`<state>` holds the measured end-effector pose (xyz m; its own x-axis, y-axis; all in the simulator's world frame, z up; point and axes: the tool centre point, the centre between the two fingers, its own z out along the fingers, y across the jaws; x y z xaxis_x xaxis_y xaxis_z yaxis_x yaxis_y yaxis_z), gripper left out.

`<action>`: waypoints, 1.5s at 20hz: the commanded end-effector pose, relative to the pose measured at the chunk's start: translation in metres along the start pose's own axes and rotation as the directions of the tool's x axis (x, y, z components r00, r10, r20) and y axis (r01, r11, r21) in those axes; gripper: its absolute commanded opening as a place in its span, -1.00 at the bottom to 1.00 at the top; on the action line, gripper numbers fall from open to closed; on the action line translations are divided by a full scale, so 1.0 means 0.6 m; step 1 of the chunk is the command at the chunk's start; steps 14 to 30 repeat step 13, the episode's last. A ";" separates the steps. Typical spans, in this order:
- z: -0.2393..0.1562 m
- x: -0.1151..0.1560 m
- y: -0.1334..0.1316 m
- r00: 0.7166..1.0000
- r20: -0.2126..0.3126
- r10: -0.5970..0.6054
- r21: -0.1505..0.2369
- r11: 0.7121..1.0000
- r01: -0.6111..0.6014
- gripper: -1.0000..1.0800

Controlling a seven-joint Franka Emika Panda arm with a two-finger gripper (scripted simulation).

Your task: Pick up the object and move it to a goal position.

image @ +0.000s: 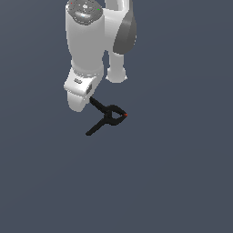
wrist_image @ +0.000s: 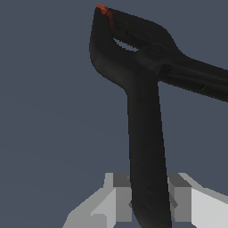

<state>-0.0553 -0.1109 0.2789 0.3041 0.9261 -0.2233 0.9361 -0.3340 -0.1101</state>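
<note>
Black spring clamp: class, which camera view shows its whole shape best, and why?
The exterior view: the black spring clamp shows whole, with both handles and the red tip. The wrist view crops it, showing one handle between the claw's fingers.

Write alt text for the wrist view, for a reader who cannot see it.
A black clamp fills the frame, one handle running down between the gripper jaws, which sit on either side of it. The other handle angles off to the frame edge, and the clamp's looped end carries a red-orange tip. The background is plain dark grey-blue.
</note>
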 end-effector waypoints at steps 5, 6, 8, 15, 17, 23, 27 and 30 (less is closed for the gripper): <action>-0.062 0.004 0.004 1.000 -0.002 0.000 -0.004 1.000 0.000 -1.00; -0.069 0.005 0.005 1.000 -0.002 0.000 -0.004 1.000 0.000 -1.00; -0.078 0.005 0.006 1.000 -0.002 0.000 -0.004 1.000 0.000 -1.00; -0.087 0.006 0.008 1.000 -0.001 0.001 -0.004 1.000 -0.001 -1.00; -0.087 0.006 0.008 1.000 -0.001 0.001 -0.004 1.000 -0.001 -1.00; -0.087 0.006 0.008 1.000 -0.001 0.001 -0.004 1.000 -0.001 -1.00; -0.087 0.006 0.008 1.000 -0.001 0.001 -0.004 1.000 -0.001 -1.00; -0.087 0.006 0.008 1.000 -0.001 0.001 -0.004 1.000 -0.001 -1.00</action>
